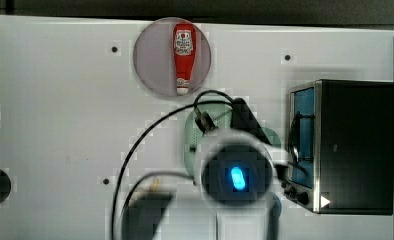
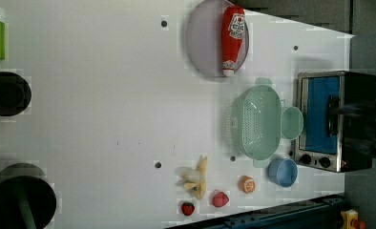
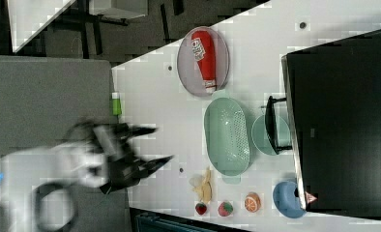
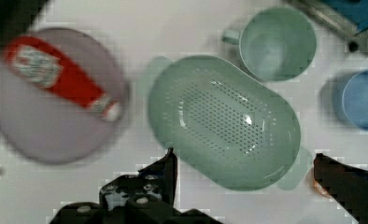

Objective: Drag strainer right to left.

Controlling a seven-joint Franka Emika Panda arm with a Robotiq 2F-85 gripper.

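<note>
Strainer (image 4: 224, 122): mint-green oval, found just beside the toaster oven (image 2: 334, 121), long axis lying parallel to the oven's front; gripper (image 4: 245, 175), fingers spread wide and empty, held above it.

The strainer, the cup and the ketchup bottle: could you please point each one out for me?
strainer (image 2: 258, 121): left view, perforated bottom.
cup (image 2: 291, 122): left view, inside of the bowl.
ketchup bottle (image 2: 233, 40): left view, red body.

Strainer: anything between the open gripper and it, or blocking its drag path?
Nothing visible. The gripper hangs open above the strainer. In the left view, bare table lies to the left view's left of it.
</note>
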